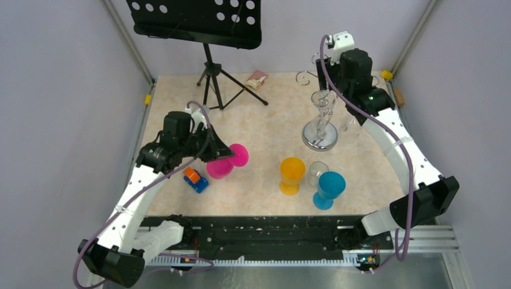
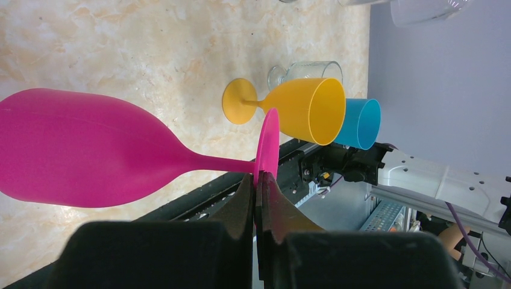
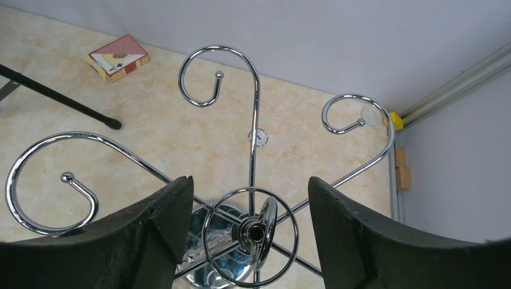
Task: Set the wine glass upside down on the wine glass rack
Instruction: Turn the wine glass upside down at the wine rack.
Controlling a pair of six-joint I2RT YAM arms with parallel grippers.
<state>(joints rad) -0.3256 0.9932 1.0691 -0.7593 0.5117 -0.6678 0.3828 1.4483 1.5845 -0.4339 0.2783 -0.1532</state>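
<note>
Left pincer (image 2: 258,180) clenched on the foot of the pink wine glass (image 2: 78,150), bowl sideways over the worktop (image 1: 265,138) | right pincer (image 3: 250,183) released, fingers spread above the wine glass rack (image 3: 257,108) hooks | rack stands far right on worktop

Black music stand (image 1: 199,21), card box (image 1: 257,79), toy car (image 1: 196,180)
</note>
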